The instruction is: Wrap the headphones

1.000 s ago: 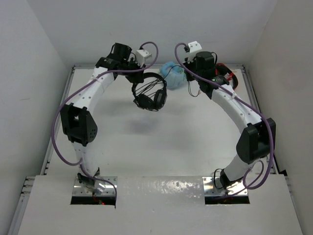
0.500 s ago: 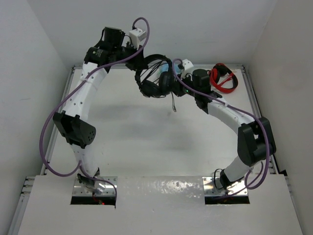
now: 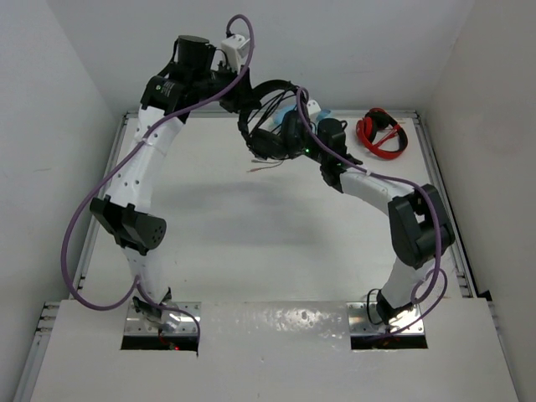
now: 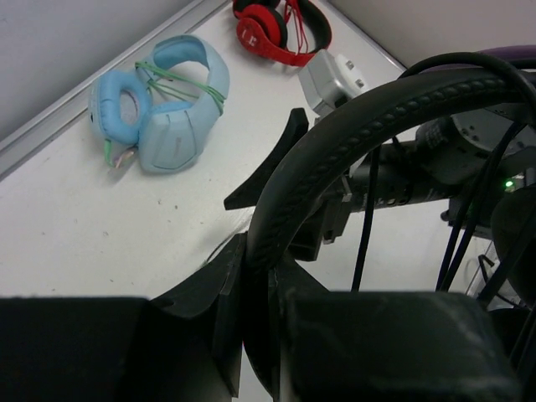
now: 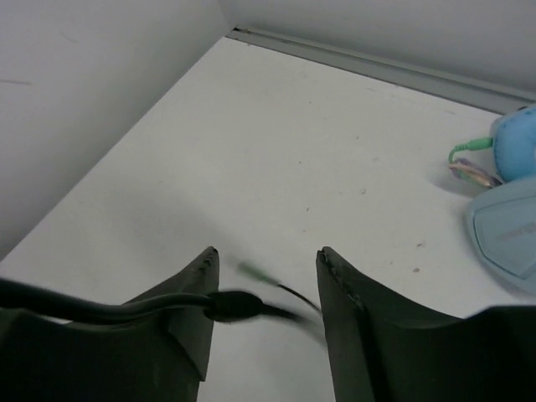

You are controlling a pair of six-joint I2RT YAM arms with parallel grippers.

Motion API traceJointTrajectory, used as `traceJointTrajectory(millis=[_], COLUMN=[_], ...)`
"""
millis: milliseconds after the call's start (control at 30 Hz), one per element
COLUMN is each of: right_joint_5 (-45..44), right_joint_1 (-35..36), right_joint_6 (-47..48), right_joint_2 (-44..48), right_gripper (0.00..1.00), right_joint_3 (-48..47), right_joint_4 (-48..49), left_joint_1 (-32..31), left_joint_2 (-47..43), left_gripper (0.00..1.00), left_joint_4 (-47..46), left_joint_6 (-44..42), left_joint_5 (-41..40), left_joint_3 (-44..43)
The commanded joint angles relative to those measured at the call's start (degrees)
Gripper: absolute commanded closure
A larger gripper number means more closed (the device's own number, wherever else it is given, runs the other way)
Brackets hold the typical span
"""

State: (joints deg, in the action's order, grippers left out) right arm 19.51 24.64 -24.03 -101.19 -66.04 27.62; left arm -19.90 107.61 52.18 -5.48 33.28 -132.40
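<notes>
Left fingers (image 4: 226,306) clamped tight together, right fingers (image 5: 368,331) parted.

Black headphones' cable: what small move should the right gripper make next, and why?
Probably close the right gripper on the cable. Its jaws stand open with the plug end running loose between them, while the left gripper is shut on the headband, holding the headphones up.

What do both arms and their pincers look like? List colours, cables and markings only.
Both the left arm and right arm have white links, black joint housings and a loose purple cable. The left pincer and right pincer have matte black fingers.
</notes>
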Motion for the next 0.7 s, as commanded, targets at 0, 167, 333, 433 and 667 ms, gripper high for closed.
traceJointTrajectory(millis=[0,167,333,433,667], right_joint_5=[-2.19,-4.30,-7.80,-6.86,-6.15], right_joint_1=[0.32,0.32,0.32,0.40,0.41], right_joint_6=[-2.68,-3.39,-6.81,-8.75,-7.00], right_joint_2=[-1.38,-2.79,-4.37,-4.28,-4.46], right_gripper=[0.50,0.45,0.44,0.43,0.44], right_joint_3=[-1.55,0.38,2.23,4.51,5.31], right_joint_4=[5.43,6.57,8.41,11.93,9.22], left_joint_1=[-0.14,-0.14,-0.14,-0.14,-0.14], left_joint_2=[-3.37,-3.37,-3.20,-3.11,-3.20], left_gripper=[1.00,1.00,1.00,1.00,1.00], left_joint_4=[-3.93,-4.90,-6.21,-6.74,-7.01], left_joint_6=[4.85,6.78,8.72,9.87,9.96], left_joint_5=[0.47,0.74,-2.24,-4.71,-4.71], left_joint_3=[-3.74,-5.15,-6.20,-6.12,-7.52])
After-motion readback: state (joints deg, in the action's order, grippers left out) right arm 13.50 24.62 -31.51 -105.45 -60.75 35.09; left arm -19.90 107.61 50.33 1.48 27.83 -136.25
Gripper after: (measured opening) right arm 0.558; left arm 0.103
